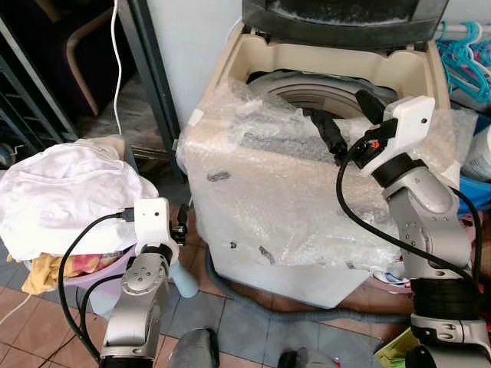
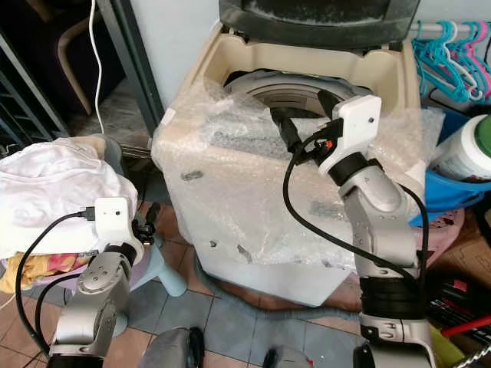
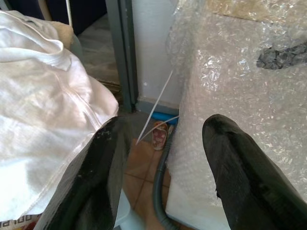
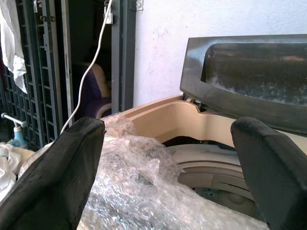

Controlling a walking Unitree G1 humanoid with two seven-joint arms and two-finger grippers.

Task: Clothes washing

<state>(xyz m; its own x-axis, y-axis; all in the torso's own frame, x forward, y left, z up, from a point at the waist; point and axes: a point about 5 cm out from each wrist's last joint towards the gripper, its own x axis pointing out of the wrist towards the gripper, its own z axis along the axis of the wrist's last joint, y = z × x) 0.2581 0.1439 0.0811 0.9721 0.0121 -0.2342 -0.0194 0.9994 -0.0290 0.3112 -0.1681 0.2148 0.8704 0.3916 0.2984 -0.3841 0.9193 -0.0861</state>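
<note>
- Here the washing machine (image 1: 307, 192) stands against the wall with its dark lid (image 1: 345, 19) raised, and the drum opening (image 1: 322, 92) shows under it.
- Bubble wrap (image 1: 253, 184) covers the front and the top edge of the machine.
- The right claw (image 1: 351, 124) hovers at the front rim of the machine, over the bubble wrap; its two black fingers (image 4: 57, 172) are spread wide and grasp nothing.
- In the right wrist view the fingers point toward the raised lid and the beige rim (image 4: 163, 120).
- The left claw (image 1: 182, 222) is low, in the gap between the machine and the pile of clothes; its fingers (image 3: 96, 177) are apart and grasp nothing.
- The clothes sit to the robot's left: a white cloth (image 1: 61, 192) heaped on top, with yellow fabric (image 1: 42, 272) under it, in a pink basket (image 1: 96, 280) on a light-blue stool.
- A grey hose (image 3: 160, 177) runs along the floor at the foot of the machine.
- Blue hangers (image 1: 464, 54) hang to the right of the machine, and a white jar with a green cap (image 2: 464, 149) is near them.
</note>
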